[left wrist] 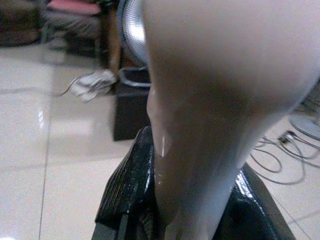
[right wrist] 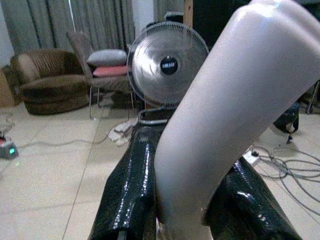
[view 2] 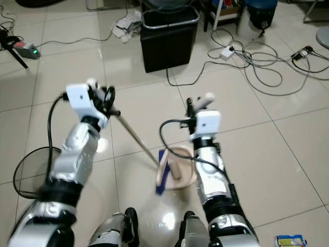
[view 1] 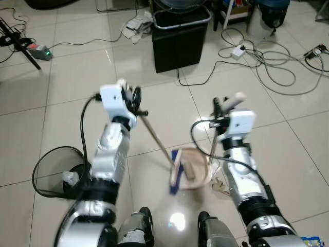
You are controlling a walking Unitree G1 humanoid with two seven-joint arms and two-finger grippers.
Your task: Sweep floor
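Note:
My left gripper (view 1: 134, 100) is shut on the top of a thin broom stick (view 1: 157, 138) that slants down to a blue brush head (view 1: 175, 177) on the tiles. The brush head rests at the mouth of a beige dustpan (view 1: 198, 172) lying just before my feet. The dustpan's upright handle (view 1: 212, 146) is held at its pale top end by my right gripper (view 1: 226, 105), which is shut on it. In the wrist views, black fingers (left wrist: 130, 185) clamp the broom's pale grip (left wrist: 215, 100), and the other pair (right wrist: 132, 190) clamps the dustpan grip (right wrist: 225, 115).
A black bin (view 1: 180, 38) stands ahead, crumpled paper (view 1: 138, 25) to its left. Loose cables (view 1: 267, 62) and a power strip (view 1: 239, 50) sprawl at the right. A black mesh wastebasket stands by my left side. A standing fan (right wrist: 168, 65) is behind the bin.

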